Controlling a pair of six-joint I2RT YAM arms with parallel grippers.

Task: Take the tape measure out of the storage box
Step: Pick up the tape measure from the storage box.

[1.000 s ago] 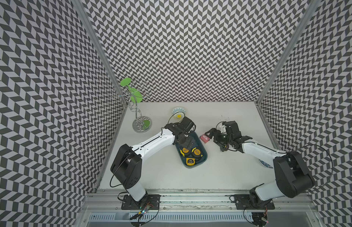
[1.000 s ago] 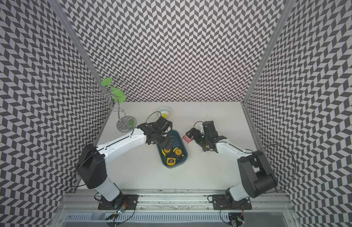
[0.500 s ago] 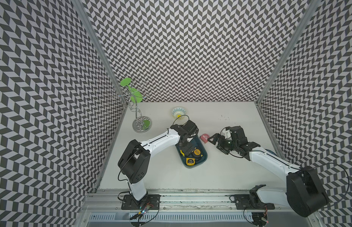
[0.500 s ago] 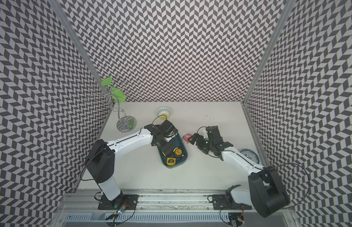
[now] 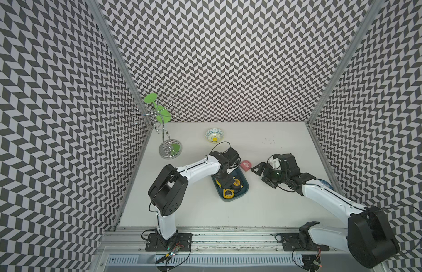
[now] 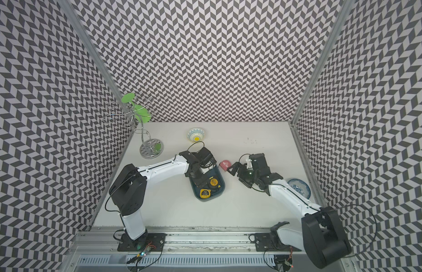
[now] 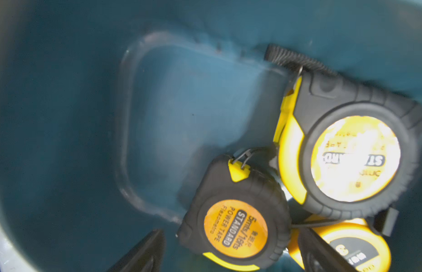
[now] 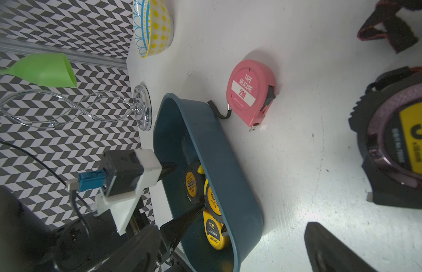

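Observation:
The dark teal storage box (image 5: 246,186) (image 6: 223,186) (image 8: 219,169) lies mid-table and holds three yellow-and-black tape measures. My left gripper (image 5: 223,182) (image 6: 199,182) (image 7: 231,254) reaches down into it, open. Its fingers straddle the small tape measure with the orange label (image 7: 235,228) (image 8: 190,186), with a gap showing on one side. A larger tape measure (image 7: 353,157) (image 5: 237,181) and a yellow one (image 7: 356,249) (image 5: 228,193) lie beside it. A pink tape measure (image 5: 245,165) (image 6: 225,164) (image 8: 250,91) lies on the table outside the box. My right gripper (image 5: 259,175) (image 6: 234,176) (image 8: 240,259) hangs open and empty just right of it.
A black tape measure with a yellow label (image 8: 398,141) lies on the table under my right wrist. A patterned bowl (image 5: 214,136) sits behind the box. A chrome stand with green cups (image 5: 170,148) is at the back left. A blue plate (image 6: 298,187) is by the right wall.
My left gripper has sunk deeper into the box and its jaws have narrowed around the orange-label tape measure. My right gripper has drawn back to the right, away from the pink tape measure.

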